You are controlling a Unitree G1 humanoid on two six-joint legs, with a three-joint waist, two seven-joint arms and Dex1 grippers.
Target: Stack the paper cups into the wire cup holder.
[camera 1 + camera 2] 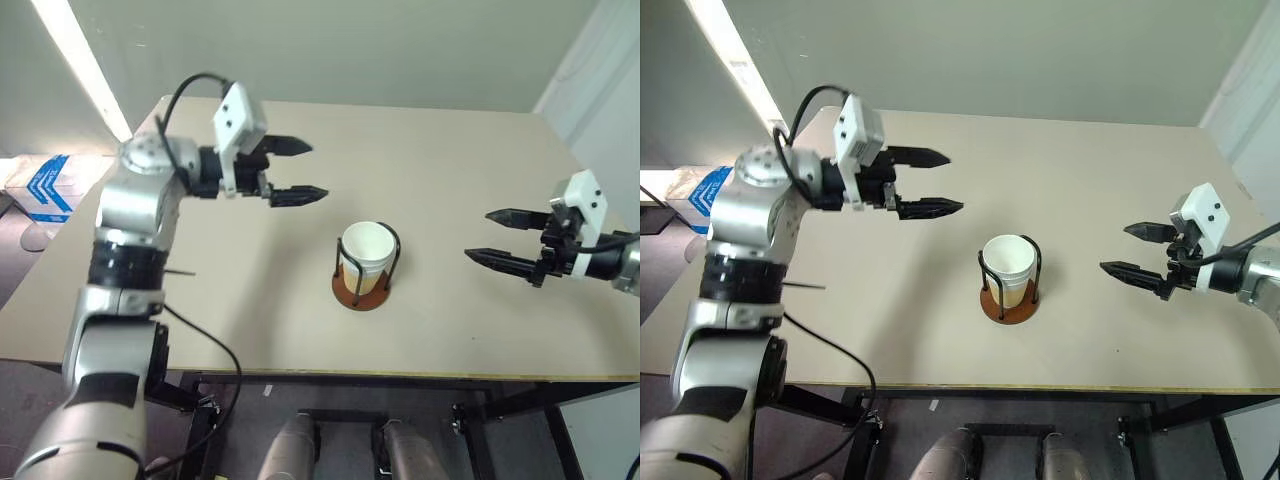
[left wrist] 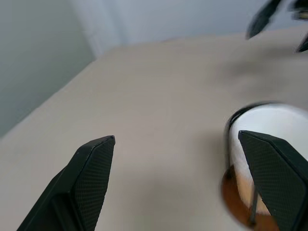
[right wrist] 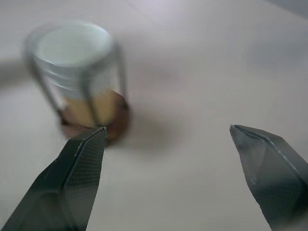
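The paper cups (image 1: 367, 255) stand upright, nested (white rim uppermost), inside the wire cup holder (image 1: 361, 292) near the tabletop's (image 1: 250, 300) middle.

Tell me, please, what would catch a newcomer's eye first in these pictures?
First, the paper cups, nested with white rims showing, standing in the wire cup holder near the middle of the beige table. Next, the two black-fingered grippers flanking it, both open and empty: the left gripper raised over the table on the robot's left, the right gripper lower on its right, both pointing inward.

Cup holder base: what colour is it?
Reddish-brown, a round disc under the cups; the cup holder base shows best in the left eye view.
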